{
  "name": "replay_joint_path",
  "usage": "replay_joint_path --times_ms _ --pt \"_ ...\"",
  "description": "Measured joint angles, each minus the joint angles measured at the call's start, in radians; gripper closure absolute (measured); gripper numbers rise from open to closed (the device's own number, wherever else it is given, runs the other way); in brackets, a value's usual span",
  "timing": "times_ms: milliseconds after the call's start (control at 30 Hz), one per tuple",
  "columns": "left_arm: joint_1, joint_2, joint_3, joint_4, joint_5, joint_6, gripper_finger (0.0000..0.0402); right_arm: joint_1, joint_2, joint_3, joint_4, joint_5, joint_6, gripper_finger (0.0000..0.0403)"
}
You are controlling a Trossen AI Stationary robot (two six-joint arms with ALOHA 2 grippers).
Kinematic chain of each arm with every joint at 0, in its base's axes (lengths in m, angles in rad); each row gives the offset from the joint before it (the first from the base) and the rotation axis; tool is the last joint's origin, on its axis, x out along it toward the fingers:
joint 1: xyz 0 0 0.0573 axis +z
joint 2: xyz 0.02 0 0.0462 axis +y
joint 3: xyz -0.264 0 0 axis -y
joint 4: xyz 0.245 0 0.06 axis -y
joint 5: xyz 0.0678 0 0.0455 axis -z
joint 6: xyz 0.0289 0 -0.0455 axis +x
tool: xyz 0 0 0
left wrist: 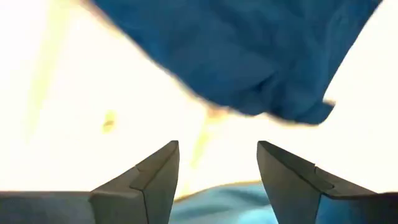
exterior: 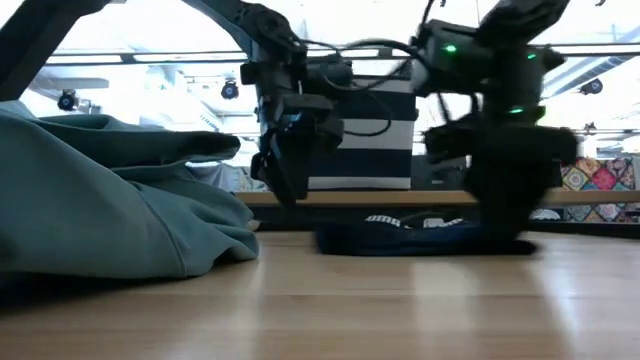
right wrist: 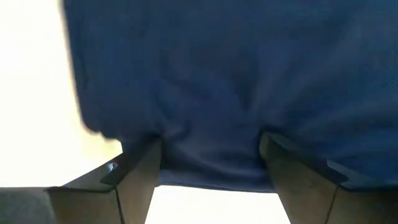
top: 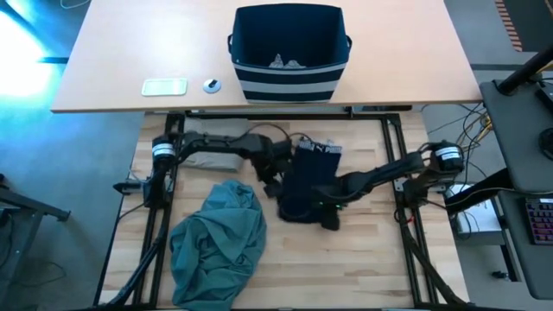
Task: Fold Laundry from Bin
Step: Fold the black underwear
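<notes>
The navy garment (top: 307, 181) lies flat at table centre, long axis twelve to six, white lettering at its twelve o'clock end; the left gripper (top: 275, 177) hangs at its nine o'clock edge, fingers apart, empty; the right gripper (top: 321, 210) presses its six o'clock end, fingers wide astride cloth; the teal garment (top: 220, 242) is heaped at seven o'clock; the bin (top: 289, 52) stands at twelve.

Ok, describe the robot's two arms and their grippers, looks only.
Both arms are dark, jointed tubes with silver-and-black round motors at the shoulders and black cables looped along them. The left gripper and right gripper each end in two dark, wedge-shaped fingers. Small green lights glow on the arm housings in the low view.
</notes>
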Motion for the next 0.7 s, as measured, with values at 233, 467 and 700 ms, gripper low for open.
replay_joint_path --times_ms 233,467,700 --pt "-0.009 -0.006 0.032 0.303 -0.006 -0.207 0.0202 0.004 -0.28 0.005 -0.118 -0.011 0.049 0.0129" --pt "0.128 0.021 0.033 0.531 -0.205 -0.442 0.0192 -0.288 -0.454 -0.038 -0.118 0.002 0.116 0.0129" --pt "0.165 0.107 0.032 0.625 -0.161 -0.48 0.0177 -0.653 -0.407 -0.102 -0.033 -0.047 0.047 0.0129"
